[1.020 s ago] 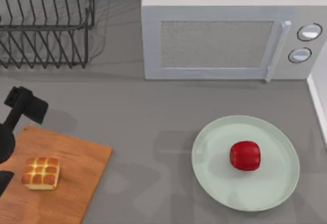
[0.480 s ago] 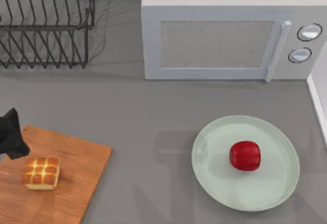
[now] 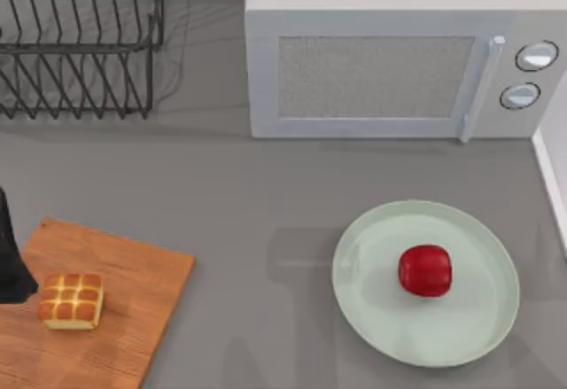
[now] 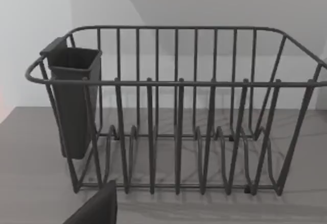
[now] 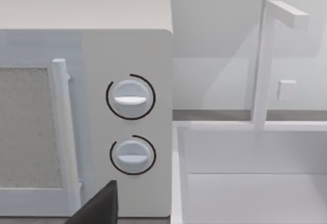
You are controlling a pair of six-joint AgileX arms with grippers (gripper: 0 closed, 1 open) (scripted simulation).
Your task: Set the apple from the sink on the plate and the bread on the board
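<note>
The red apple (image 3: 424,270) rests on the pale green plate (image 3: 372,318) at the right of the table. On the left part of the orange-brown board (image 3: 133,300) lies the golden bread (image 3: 71,300). My left arm (image 3: 9,256) is a dark shape at the table's left edge, just left of the bread and apart from it. A dark part of my left gripper (image 4: 97,208) shows in the left wrist view, facing the rack. A dark part of my right gripper (image 5: 97,206) shows in front of the microwave's knobs. The white sink (image 5: 245,178) sits right of the microwave.
A black wire dish rack (image 3: 80,43) stands at the back left, with a dark cutlery cup (image 4: 74,99) on its side. A white microwave (image 3: 399,61) fills the back centre and right. The sink's rim (image 3: 551,176) runs along the right edge.
My left arm has drawn back from above the board's far corner to the table's left edge. Bread, apple and plate have not moved.
</note>
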